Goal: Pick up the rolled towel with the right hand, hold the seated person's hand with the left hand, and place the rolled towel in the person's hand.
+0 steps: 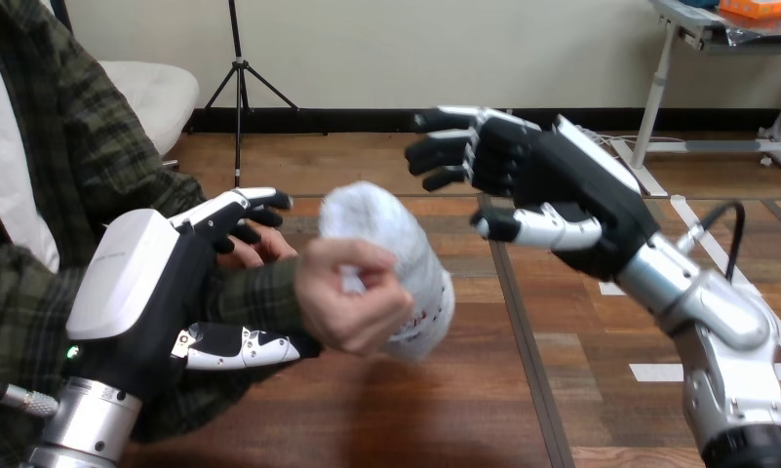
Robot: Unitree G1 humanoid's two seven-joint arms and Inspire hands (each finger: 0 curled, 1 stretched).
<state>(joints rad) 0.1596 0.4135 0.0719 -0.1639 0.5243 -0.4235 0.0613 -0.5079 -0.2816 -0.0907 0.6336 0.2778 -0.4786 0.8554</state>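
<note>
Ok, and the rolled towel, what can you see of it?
The rolled towel is a white, soft-looking cloth cylinder, nearly upright, its top leaning left. The person's hand grips its left side, fingers curled round it, holding it up. The right robot hand is open at its right, apart from it.

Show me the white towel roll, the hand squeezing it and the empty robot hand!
White rolled towel [378, 213]: head view, upper end.
Person's hand [352, 310]: head view, knuckles.
Right robot hand [547, 180]: head view, black middle.
</note>
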